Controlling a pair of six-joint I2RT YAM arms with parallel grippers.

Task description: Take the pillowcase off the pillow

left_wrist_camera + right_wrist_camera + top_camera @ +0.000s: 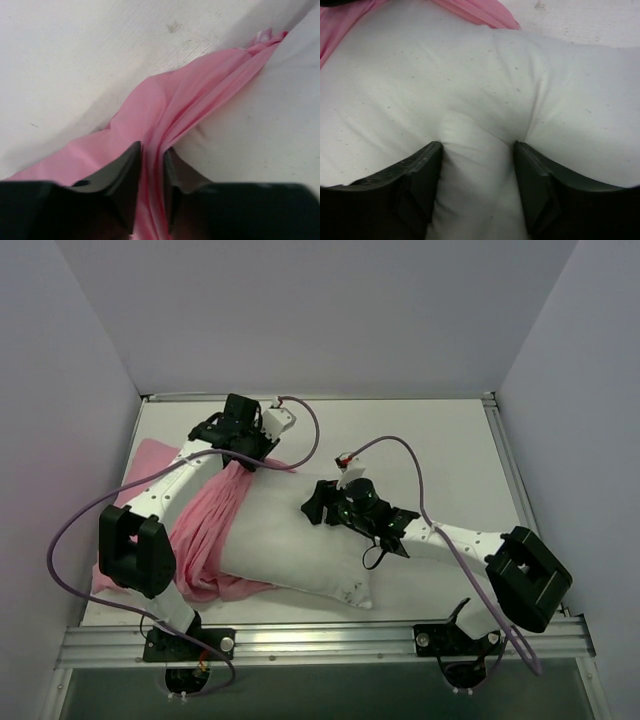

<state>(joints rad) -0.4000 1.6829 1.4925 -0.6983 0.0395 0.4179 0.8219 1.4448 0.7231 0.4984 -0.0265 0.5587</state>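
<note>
The left arm (165, 495) rises from its base at the near left, folds at the elbow and extends toward the far left, wrist pitched downward. The left gripper (152, 150) has its two dark fingers set close together, pinching a fold of the pillowcase (190, 100) between them. The right arm (455, 537) runs low from its base at the near right, reaching inward to the left; the right gripper (477, 147) points mostly sideways, to the left, with its fingers moderately apart, both tips pressed into the pillow (470, 75) and clamping a bunched ridge of it.
</note>
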